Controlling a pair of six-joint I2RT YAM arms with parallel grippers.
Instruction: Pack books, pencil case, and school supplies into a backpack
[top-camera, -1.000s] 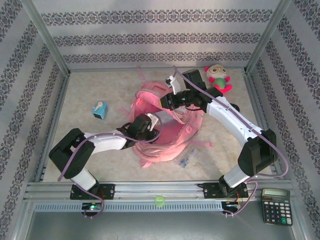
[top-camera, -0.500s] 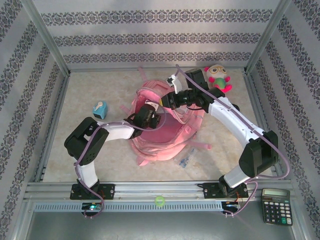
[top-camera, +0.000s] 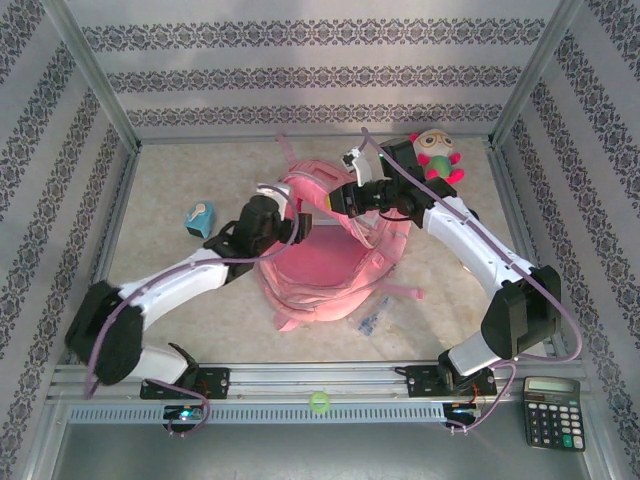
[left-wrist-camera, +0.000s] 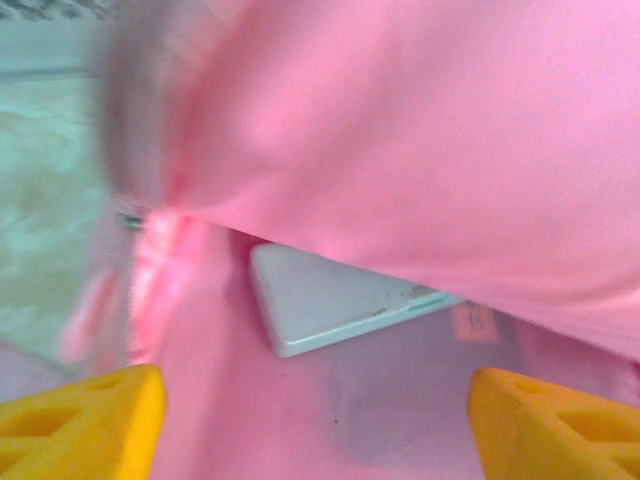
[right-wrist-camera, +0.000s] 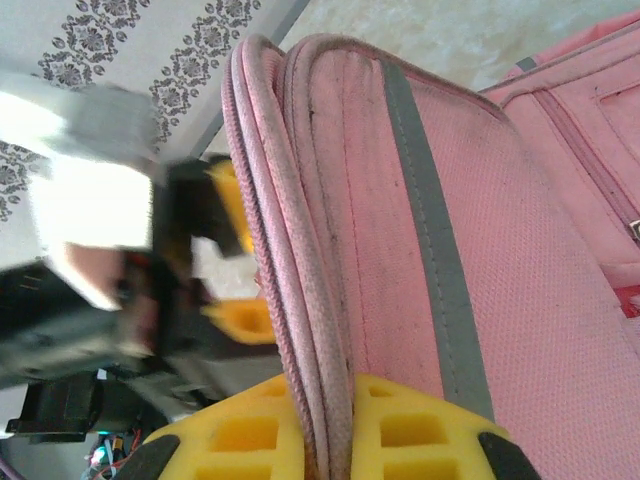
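Note:
The pink backpack (top-camera: 325, 270) lies in the middle of the table with its top opening held up. My right gripper (right-wrist-camera: 335, 440) is shut on the backpack's piped rim (right-wrist-camera: 300, 250) and also shows from above (top-camera: 345, 197). My left gripper (top-camera: 303, 228) is at the opening, open, its yellow fingertips (left-wrist-camera: 85, 420) wide apart with nothing between them. Inside lies a flat pale rectangular thing with a teal stripe (left-wrist-camera: 335, 300); I cannot tell if it is the pencil case. A clear packet (top-camera: 371, 321) and a teal-and-white piece (top-camera: 200, 218) lie on the table. The books are out of view.
A pink-and-green plush toy (top-camera: 437, 154) sits at the back right beside the right arm. A black calculator (top-camera: 552, 411) lies outside the frame at the front right. A small green ring (top-camera: 319, 402) rests on the front rail. Metal frame posts edge the table.
My left gripper has opened at the backpack's mouth, and the left arm has stretched out, its elbow swinging down to the left. The right gripper keeps its hold on the rim.

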